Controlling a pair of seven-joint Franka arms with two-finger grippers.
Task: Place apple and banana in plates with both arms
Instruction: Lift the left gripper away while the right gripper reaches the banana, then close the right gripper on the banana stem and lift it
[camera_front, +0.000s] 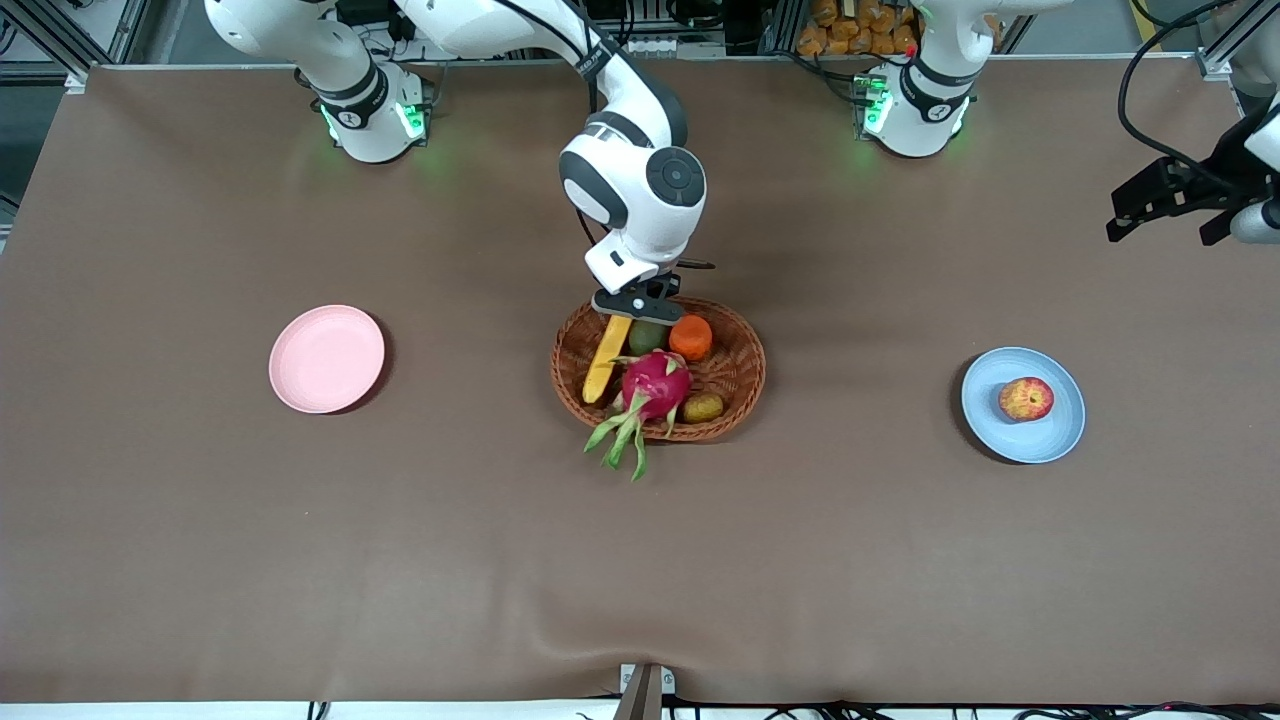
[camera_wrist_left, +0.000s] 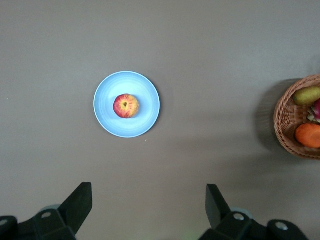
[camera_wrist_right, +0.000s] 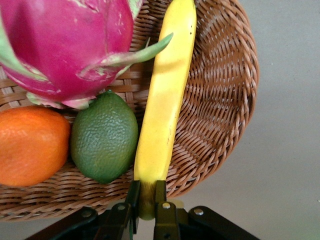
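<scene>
The yellow banana (camera_front: 606, 360) lies in the brown woven basket (camera_front: 745, 350) at the table's middle, beside the dragon fruit. My right gripper (camera_front: 636, 300) is over the basket's rim on the robots' side and is shut on the banana's stem end; the right wrist view shows the banana (camera_wrist_right: 165, 95) pinched in the gripper (camera_wrist_right: 146, 200). The red-and-yellow apple (camera_front: 1026, 398) sits on the light blue plate (camera_front: 1062, 432) toward the left arm's end. The pale pink plate (camera_front: 326, 358) toward the right arm's end holds nothing. My left gripper (camera_front: 1165, 215) hangs open and empty, high over the left arm's end of the table; its wrist view shows the apple (camera_wrist_left: 126, 106) on the blue plate (camera_wrist_left: 147, 117) beneath, and the gripper (camera_wrist_left: 149, 205) itself.
The basket also holds a magenta dragon fruit (camera_front: 655, 385) whose green leaves hang over the rim toward the front camera, an orange fruit (camera_front: 690, 337), a green fruit (camera_front: 648, 338) and a small brown fruit (camera_front: 703, 407). Brown cloth covers the table.
</scene>
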